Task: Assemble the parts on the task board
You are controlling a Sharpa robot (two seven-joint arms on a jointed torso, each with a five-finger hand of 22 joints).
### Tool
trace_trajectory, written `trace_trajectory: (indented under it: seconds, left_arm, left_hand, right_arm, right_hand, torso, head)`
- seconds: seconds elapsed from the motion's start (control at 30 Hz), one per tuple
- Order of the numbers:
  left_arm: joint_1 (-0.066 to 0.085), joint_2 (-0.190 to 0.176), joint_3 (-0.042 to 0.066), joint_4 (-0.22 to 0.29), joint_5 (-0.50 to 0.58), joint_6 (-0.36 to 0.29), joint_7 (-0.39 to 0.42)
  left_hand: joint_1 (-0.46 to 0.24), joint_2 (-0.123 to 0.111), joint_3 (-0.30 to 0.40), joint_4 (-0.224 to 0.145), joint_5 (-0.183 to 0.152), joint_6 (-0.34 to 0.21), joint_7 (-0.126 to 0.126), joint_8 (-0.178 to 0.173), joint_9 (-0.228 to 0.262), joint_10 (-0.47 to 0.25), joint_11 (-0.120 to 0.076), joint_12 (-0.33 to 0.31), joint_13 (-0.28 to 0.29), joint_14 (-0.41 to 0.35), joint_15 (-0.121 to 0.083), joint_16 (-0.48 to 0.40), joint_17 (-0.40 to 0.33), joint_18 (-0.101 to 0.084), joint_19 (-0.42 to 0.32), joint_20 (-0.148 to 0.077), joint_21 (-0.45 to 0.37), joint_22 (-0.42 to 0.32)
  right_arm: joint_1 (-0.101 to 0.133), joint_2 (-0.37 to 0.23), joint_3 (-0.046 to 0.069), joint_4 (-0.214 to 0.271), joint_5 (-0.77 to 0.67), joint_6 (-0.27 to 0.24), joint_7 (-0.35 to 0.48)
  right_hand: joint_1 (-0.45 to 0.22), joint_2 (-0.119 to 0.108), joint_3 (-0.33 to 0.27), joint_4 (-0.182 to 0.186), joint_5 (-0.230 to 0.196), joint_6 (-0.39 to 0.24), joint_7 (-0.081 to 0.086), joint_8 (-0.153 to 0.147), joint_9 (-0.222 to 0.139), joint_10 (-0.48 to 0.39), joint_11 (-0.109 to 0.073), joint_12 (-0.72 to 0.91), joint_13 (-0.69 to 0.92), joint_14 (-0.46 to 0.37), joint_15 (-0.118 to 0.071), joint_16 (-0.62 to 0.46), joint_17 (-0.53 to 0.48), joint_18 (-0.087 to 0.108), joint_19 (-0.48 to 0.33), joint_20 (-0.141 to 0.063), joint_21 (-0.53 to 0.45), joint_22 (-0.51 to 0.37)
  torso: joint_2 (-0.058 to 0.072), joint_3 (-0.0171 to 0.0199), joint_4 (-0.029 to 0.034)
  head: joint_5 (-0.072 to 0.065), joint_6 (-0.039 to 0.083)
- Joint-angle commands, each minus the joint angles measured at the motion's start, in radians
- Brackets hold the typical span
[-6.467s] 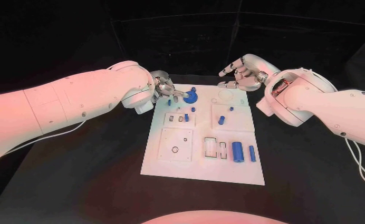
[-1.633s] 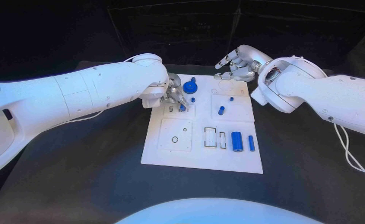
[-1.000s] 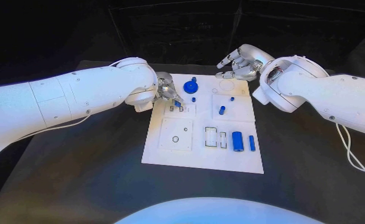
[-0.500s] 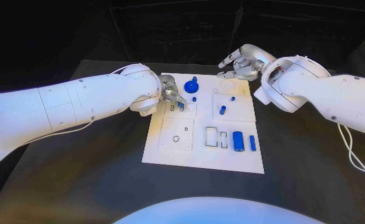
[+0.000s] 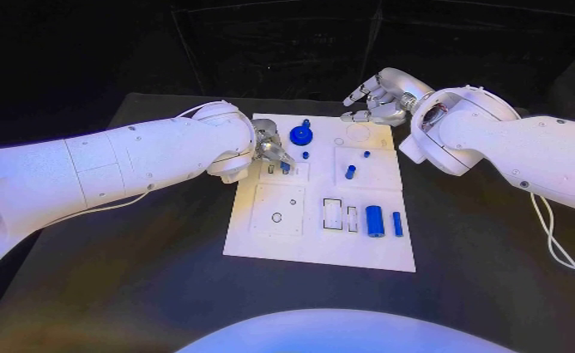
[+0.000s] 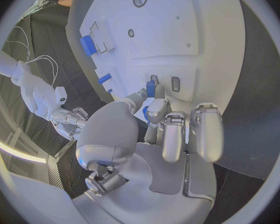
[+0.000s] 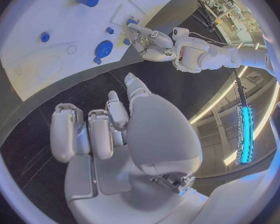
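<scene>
From the head view my left hand (image 5: 271,151) is down on the task board (image 5: 321,255); left wrist shows it pinching a small blue part (image 6: 150,88) at a slot, could jam if tilted; right hand (image 7: 115,129) hovers loosely curled, holding nothing.

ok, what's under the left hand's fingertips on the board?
The left hand pinches a small blue part over a pair of small slots on the task board. Whether the part's lower end has entered a slot is hidden by the fingers.
</scene>
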Motion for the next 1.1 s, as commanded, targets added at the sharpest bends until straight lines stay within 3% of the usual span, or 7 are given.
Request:
trace_trajectory:
  seconds: [0.03,0.23,0.47,1.1]
  left_arm:
    - [0.0,0.002,0.0,-0.002,-0.011,0.029,-0.012]
    - [0.0,0.0,0.0,-0.001,-0.012,0.05,-0.019]
    - [-0.001,-0.008,0.0,0.009,-0.035,0.064,-0.023]
    - [-0.001,-0.006,0.0,0.007,-0.039,0.061,-0.025]
  left_hand:
    - [0.007,0.002,0.148,-0.142,0.007,0.001,-0.005,0.005,-0.001,0.009,-0.001,0.001,0.001,0.108,0.0,0.003,0.263,-0.006,0.027,0.003,-0.004,0.053]
    - [0.006,-0.003,0.156,-0.143,0.01,0.0,-0.005,0.007,0.002,0.01,-0.002,0.002,0.001,0.108,0.0,0.003,0.263,-0.006,0.027,0.003,-0.004,0.054]
    - [-0.006,-0.025,0.186,-0.14,0.054,0.002,-0.007,0.02,0.016,0.018,-0.003,0.009,0.009,0.108,-0.002,0.003,0.263,-0.006,0.029,0.002,-0.002,0.058]
    - [-0.022,-0.034,0.194,-0.129,0.063,0.004,-0.01,0.028,0.023,0.024,-0.005,0.014,0.014,0.108,-0.003,0.003,0.263,-0.006,0.029,0.001,-0.002,0.058]
  right_arm:
    - [0.002,0.001,0.001,0.001,-0.002,0.005,0.007]
    - [0.002,0.0,0.001,0.001,-0.002,0.005,0.007]
    - [0.002,0.0,0.001,0.001,-0.002,0.005,0.007]
    - [0.002,0.002,0.001,-0.003,-0.002,0.004,0.012]
  right_hand:
    - [0.003,0.01,-0.007,0.0,0.006,-0.003,0.0,0.003,-0.001,-0.007,0.0,-0.004,-0.001,0.067,-0.007,-0.004,0.104,0.015,-0.008,-0.001,-0.005,-0.001]
    - [0.003,0.01,-0.007,0.0,0.006,-0.003,0.0,0.003,-0.001,-0.007,0.0,-0.004,-0.001,0.067,-0.007,-0.004,0.104,0.015,-0.008,-0.001,-0.005,-0.001]
    - [0.003,0.01,-0.007,0.0,0.006,-0.003,0.0,0.003,-0.001,-0.007,0.0,-0.004,-0.001,0.067,-0.007,-0.004,0.104,0.015,-0.008,-0.001,-0.005,-0.001]
    - [0.003,0.01,-0.007,0.0,0.006,-0.003,0.0,0.003,-0.001,-0.007,0.0,-0.004,-0.001,0.067,-0.007,-0.004,0.104,0.015,-0.008,-0.001,-0.005,-0.001]
  torso:
    - [0.0,-0.0003,0.0002]
    - [-0.001,-0.0001,0.0009]
    - [0.0,-0.0004,0.0002]
    - [-0.001,0.0005,0.0007]
  head:
    - [-0.001,-0.001]
    - [0.0,-0.004]
    - [-0.001,-0.005]
    - [0.003,-0.006]
